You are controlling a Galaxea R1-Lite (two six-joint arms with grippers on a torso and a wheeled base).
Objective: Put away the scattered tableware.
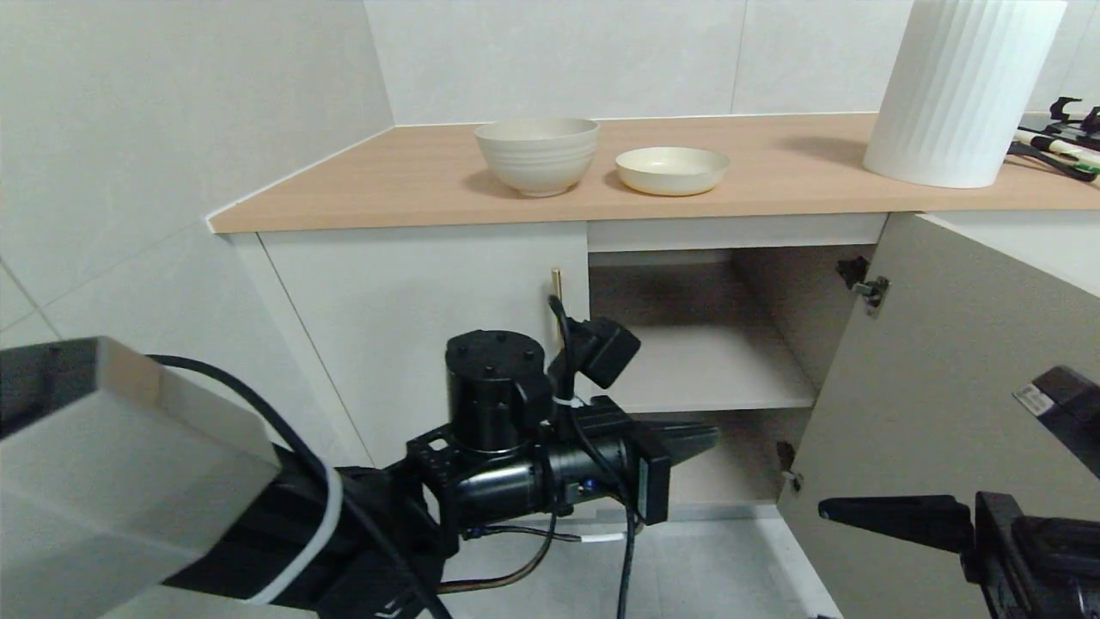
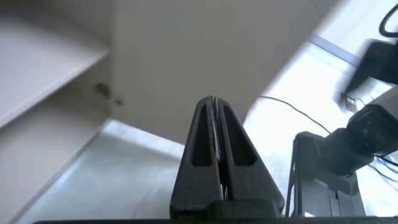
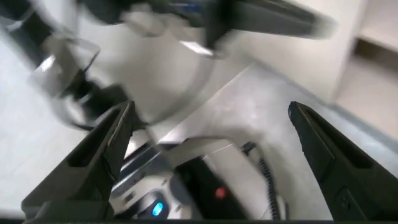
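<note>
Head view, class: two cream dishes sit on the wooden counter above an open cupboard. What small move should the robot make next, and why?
Probably raise the open right gripper toward the shallow cream dish on the light wooden counter. That gripper holds nothing, the grey cupboard door stands open, and the left gripper is shut and low.

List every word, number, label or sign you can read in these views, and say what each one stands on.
No text here can be read.
On the right arm, a white sticker: it carries print, but too small to read.
On the bowl, plate, white ribbed container and cabinet door: no print visible.
</note>
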